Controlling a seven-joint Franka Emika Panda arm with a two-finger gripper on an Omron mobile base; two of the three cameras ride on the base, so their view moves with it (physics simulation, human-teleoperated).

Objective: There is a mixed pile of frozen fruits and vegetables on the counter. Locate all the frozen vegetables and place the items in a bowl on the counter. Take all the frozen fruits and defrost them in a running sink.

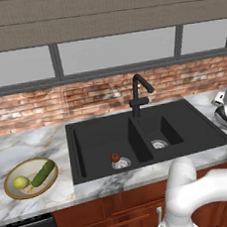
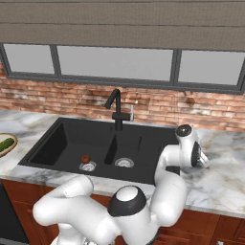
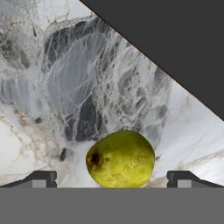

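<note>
Gripper (image 3: 112, 179) jaws spread fully wide, holding nothing; the two dark fingertips (image 3: 41, 178) straddle a small yellow-green lemon-like ball with a dark stem dimple (image 3: 121, 159), which sits on the white and grey veined marble counter (image 3: 65, 87) just beside the edge of the matte black two-basin sink (image 3: 175, 39). My read: ball is small, light, hard-frozen, round and likely slick, so it could squirt out or roll under a skewed pinch; best to close across its widest middle, centred between the pads, low enough that it can't pop upward. Arm (image 2: 177, 162) is folded, elbow up, hand reaching down to the counter right of the sink (image 2: 95, 143). Small dark red ball (image 1: 115, 157) already lies in the left basin by the steel drain. Wide shallow golden-brown-rimmed bowl (image 1: 9, 189) on the counter left of the sink holds the long dark green cucumber-like piece (image 1: 43, 173) and a pale yellow-green ball (image 1: 21, 182). Black gooseneck tap (image 1: 139, 95) shows no visible water.
</note>
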